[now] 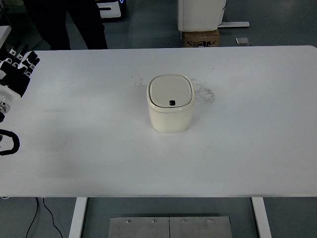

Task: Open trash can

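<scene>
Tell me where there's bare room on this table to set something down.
The white table is bare right of the cream square trash can, out to the right edge, and along the near strip in front of it. Left of the can is free too, up to the left hand hovering at the left edge, the only occupied side.

Trash can [170, 104] mid-table [257, 148], hand [17, 67] far left
</scene>
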Motion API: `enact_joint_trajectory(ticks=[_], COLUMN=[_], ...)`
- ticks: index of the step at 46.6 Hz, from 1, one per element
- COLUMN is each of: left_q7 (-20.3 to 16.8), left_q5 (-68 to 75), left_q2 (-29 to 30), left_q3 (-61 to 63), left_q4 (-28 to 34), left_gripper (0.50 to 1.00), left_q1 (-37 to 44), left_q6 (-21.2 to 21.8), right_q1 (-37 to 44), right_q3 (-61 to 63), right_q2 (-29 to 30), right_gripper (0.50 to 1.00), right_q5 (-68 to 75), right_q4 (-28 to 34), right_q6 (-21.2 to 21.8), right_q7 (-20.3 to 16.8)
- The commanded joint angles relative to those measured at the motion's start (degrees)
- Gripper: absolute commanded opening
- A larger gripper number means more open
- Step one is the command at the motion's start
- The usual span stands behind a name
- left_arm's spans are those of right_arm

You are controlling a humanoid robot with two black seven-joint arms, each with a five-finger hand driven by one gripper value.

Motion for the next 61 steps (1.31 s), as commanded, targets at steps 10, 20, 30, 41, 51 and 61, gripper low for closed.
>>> enact_joint_trajectory(ticks=[10, 20, 30, 41, 51, 61], left_q7=[0.0, 0.0, 1.4, 6.6, 6.7, 6.8], left_q5=[0.0, 0.1, 0.2, 0.2, 0.2, 0.3], left_q2=[-0.1, 0.0, 0.4, 2.5, 5.9, 5.9], left_q3=[0.0, 0.1, 0.8, 5.6, 13.0, 25.9], left_q4=[-0.2, -0.2, -0.2, -1.7, -9.8, -13.3], left_gripper=[1.000, 1.000, 1.000, 1.000, 1.000, 1.000], left_q1=[-0.3, -0.2, -1.2, -5.2, -9.9, -19.0], left_q6=[-0.2, -0.2, -0.2, -0.2, 0.0, -0.2], right_q1=[0.0, 0.0, 0.0, 0.0, 0.0, 0.0], right_q3=[0.0, 0.0, 0.0, 0.0, 0.0, 0.0], right_q2=[0.0, 0.0, 0.0, 0.0, 0.0, 0.0], right_gripper=[0.991, 0.991, 0.991, 0.991, 0.991, 0.991], right_q5=[0.0, 0.0, 0.0, 0.0, 0.0, 0.0], right_q4=[0.0, 0.0, 0.0, 0.0, 0.0, 0.0], right_q6=[0.0, 0.0, 0.0, 0.0, 0.0, 0.0], right_q7=[0.0, 0.0, 0.0, 0.0, 0.0, 0.1])
